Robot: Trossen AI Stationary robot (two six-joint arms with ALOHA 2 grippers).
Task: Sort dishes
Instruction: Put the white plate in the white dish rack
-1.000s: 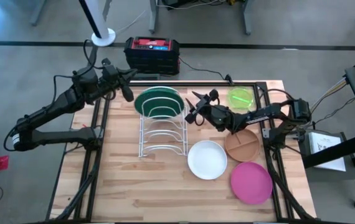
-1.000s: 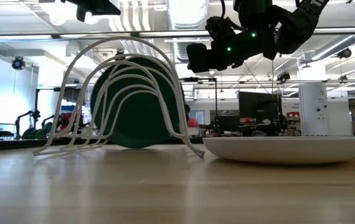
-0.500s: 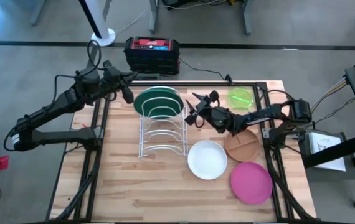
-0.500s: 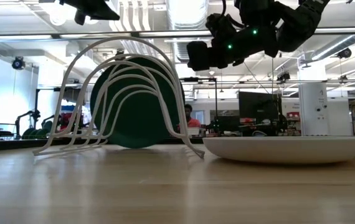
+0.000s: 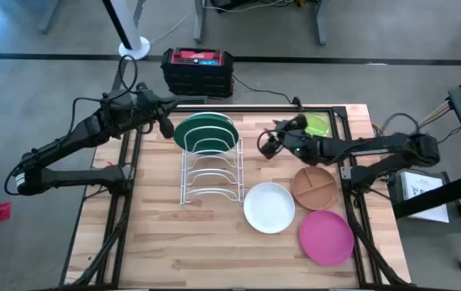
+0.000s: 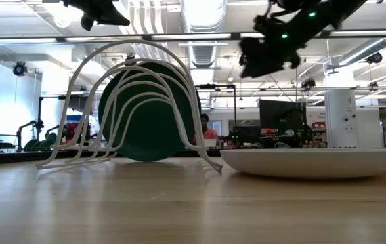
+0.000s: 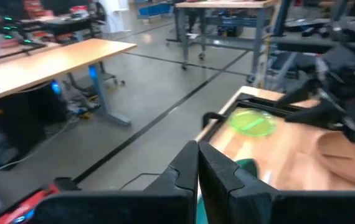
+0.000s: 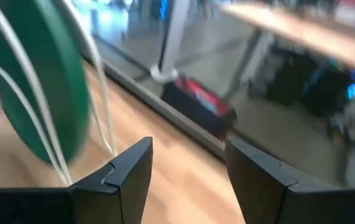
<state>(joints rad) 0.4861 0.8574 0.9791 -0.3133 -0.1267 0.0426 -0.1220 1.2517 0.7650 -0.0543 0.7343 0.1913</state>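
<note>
High view | green plate (image 5: 206,129) upright in rack (image 5: 210,174), four plates flat on worktop (image 5: 166,242) right | right claw (image 5: 268,145) apart, empty, beside rack | left claw (image 5: 166,125) together | plates likely light, stiff, slick: grip rim.

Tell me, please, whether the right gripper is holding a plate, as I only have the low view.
Observer: No. The right wrist view shows the right gripper open, with nothing between its fingers.
Operator: Which plates lie flat besides the white one?
Observer: The pink plate and the brown divided plate lie to the right of the white plate. The lime-green plate sits at the far right corner, partly hidden by the right arm.
Operator: And the left gripper?
Observer: The left gripper hovers shut and empty, left of the dark green plate that stands in the rack.
</note>
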